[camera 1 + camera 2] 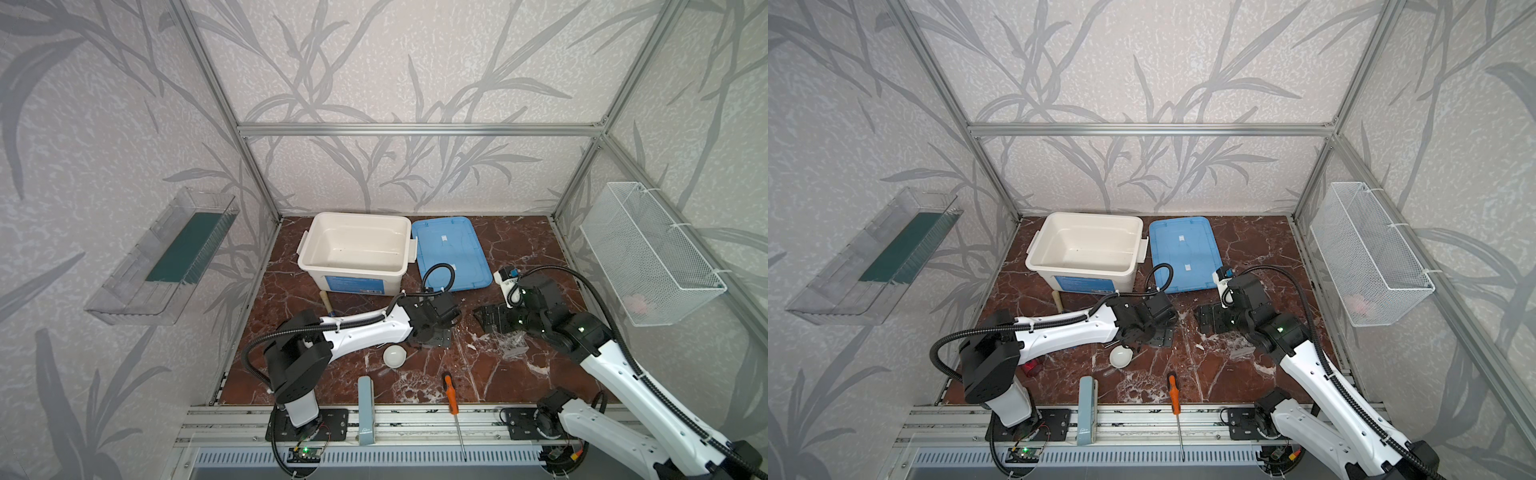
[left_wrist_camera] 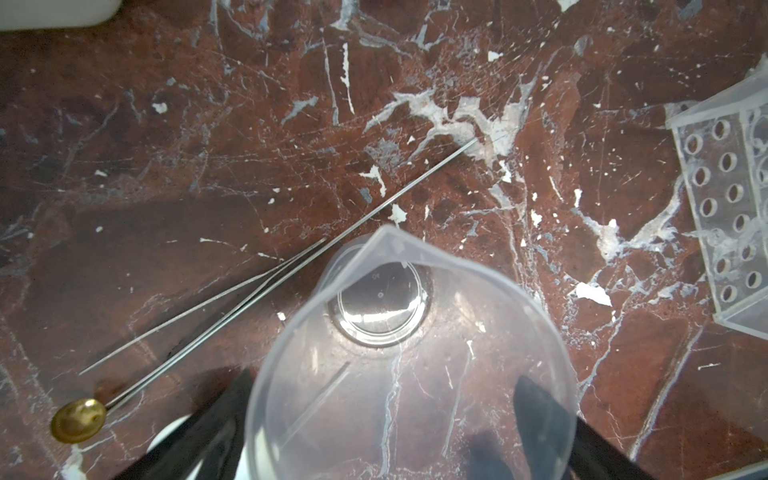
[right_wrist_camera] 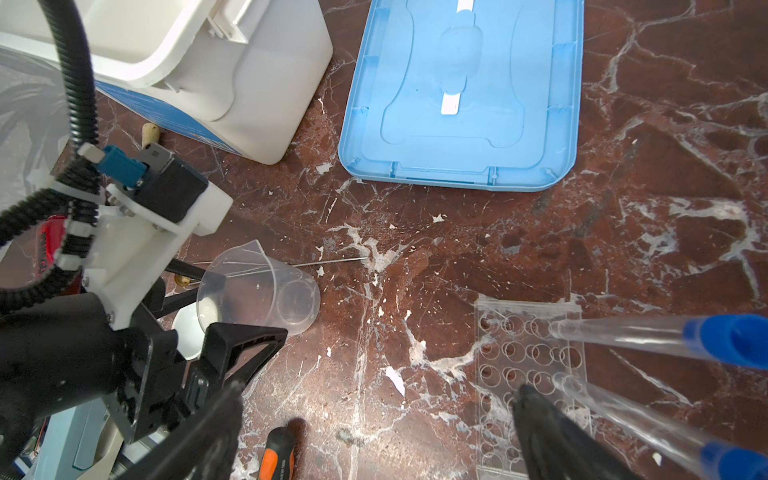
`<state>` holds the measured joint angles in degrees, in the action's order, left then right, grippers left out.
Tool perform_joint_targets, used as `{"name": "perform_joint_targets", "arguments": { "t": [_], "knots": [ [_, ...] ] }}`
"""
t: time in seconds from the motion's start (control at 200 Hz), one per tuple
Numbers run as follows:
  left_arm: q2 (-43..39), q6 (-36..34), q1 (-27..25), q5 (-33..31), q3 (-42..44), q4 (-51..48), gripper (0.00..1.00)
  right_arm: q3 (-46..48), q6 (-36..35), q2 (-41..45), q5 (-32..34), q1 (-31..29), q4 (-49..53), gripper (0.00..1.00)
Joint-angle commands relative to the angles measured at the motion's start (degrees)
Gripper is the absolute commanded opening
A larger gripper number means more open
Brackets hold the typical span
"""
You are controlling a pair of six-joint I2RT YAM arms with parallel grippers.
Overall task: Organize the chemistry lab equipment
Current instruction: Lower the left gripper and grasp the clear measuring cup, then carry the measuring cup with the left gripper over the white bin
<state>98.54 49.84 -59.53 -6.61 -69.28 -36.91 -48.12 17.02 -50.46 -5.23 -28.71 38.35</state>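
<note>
- Firstly, left claw point(image 2: 384, 378): fingers spread wide, one on each side of the measuring beaker point(image 2: 415, 353). Couldn't tell whether the pads touched its wall.
- Measuring beaker: clear plastic, on red marble table point(image 1: 536, 249), mid-front. Mouth faced the left wrist cam, spout on the side away from the claw.
- Thin rods point(image 2: 291, 272): 2 pcs, flat on table just beside beaker, meeting at a narrow angle. Longer one ended in a brass disc.
- White round dish point(image 1: 394, 356): on table near beaker, beside left forearm in both top views.
- Tube rack point(image 3: 519, 374): clear, many holes, on table, apart from beaker w/ bare marble between.
- Test tubes point(image 3: 623, 336): 2 pcs, clear, blue caps. Lower ends were at rack's holes, caps leaned toward right wrist cam.
- Right claw point(image 3: 378, 388): released, fingers wide, nothing between them. It hung over bare marble btwn beaker & rack.
- White bin point(image 1: 351, 269): open, at rear of table.
- Blue lid point(image 1: 451, 249): flat just beside bin.
- Orange-handled screwdriver point(image 1: 451, 392): at table's front edge, shaft out over the rail.
</note>
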Motion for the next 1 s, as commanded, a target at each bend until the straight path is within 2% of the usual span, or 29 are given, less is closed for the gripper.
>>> {"name": "perform_joint_targets", "arguments": {
  "t": [0.0,0.24,0.375,0.48,0.535,0.59,0.84,0.995],
  "knots": [
    [0.1,-1.7,-0.1,-0.1,-1.1,1.5,0.96,0.0,0.3,0.3,-0.5,0.2,-0.4,1.00],
    [0.9,-1.8,0.0,-1.4,-1.8,0.5,0.81,0.3,0.5,0.6,-0.4,0.2,-0.5,0.99],
    [-0.1,-1.4,-0.1,-2.5,-1.6,-0.2,0.80,0.6,0.9,0.3,-0.6,0.2,-1.0,0.99],
    [-1.7,-1.2,-0.1,-2.1,-1.7,-0.4,0.73,0.5,1.1,0.1,-0.7,0.3,-1.1,0.99],
    [-3.2,-1.2,-0.1,-1.9,-1.8,-0.6,0.72,0.3,1.2,0.1,-0.7,0.2,-1.0,0.99],
    [-5.2,-1.5,-0.2,-2.1,-1.9,-0.6,0.63,0.2,1.2,0.4,-0.9,0.2,-1.0,0.99],
    [-14.6,-4.7,-0.2,-3.8,-3.9,-4.7,0.65,-1.3,3.1,2.6,-3.1,0.2,-2.4,0.99],
    [-20.6,-8.1,2.1,-3.0,-7.6,-9.0,0.66,-3.4,3.5,2.3,-7.9,0.1,-5.5,0.99]
  ]
}}
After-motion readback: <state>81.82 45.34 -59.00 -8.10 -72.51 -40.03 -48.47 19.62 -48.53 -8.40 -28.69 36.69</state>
